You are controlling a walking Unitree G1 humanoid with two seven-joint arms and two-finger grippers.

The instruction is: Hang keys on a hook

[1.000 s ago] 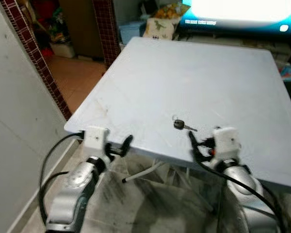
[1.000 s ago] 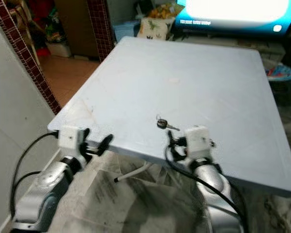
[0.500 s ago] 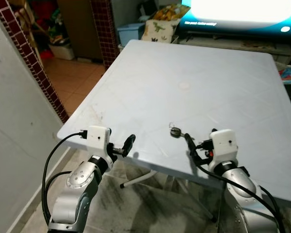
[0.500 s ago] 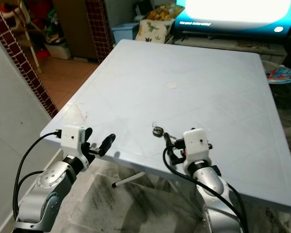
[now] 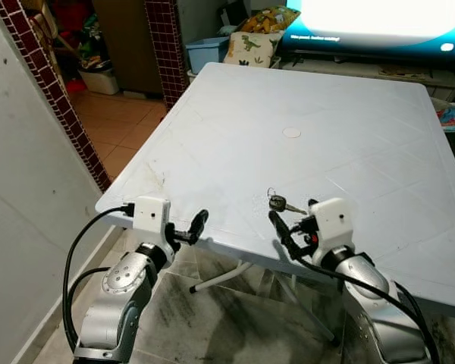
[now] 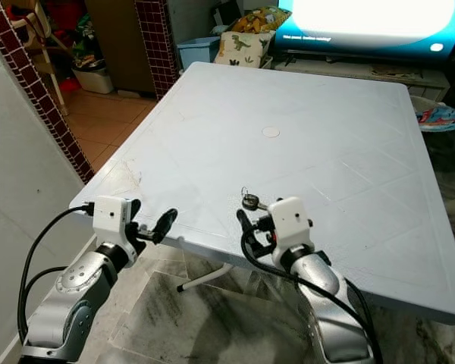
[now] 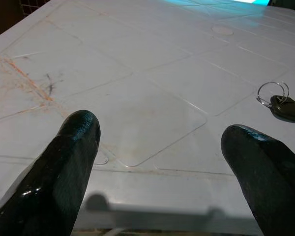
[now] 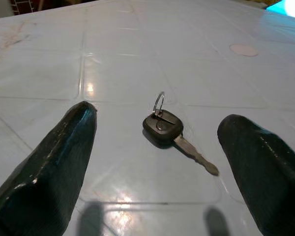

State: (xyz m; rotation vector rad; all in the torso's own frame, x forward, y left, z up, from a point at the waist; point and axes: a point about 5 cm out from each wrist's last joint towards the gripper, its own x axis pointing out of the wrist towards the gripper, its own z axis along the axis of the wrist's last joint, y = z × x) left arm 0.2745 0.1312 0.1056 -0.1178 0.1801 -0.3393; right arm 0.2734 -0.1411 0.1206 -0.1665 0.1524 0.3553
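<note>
A red-brick pillar [image 5: 49, 83] is standing at the far left, beside a plain wall. To its right, a square white tabletop [image 5: 235, 98] is stretching away toward a bright screen [image 5: 379, 19] at the back. The left pincer [image 5: 196, 226] is hovering just off the tabletop's near edge, close to its left corner, its two black fingers [image 7: 73, 147] spread wide apart and gripping nothing. Moving right, the key [image 5: 277, 202], a dark-headed one on a small metal ring, is lying flat on the tabletop close to the near edge. The right pincer [image 5: 282, 227] is hanging just beside it, on the near side, its fingers [image 8: 64, 147] also spread wide. In the right wrist view the key [image 8: 163, 127] is sitting between the two fingertips, touched by neither.
</note>
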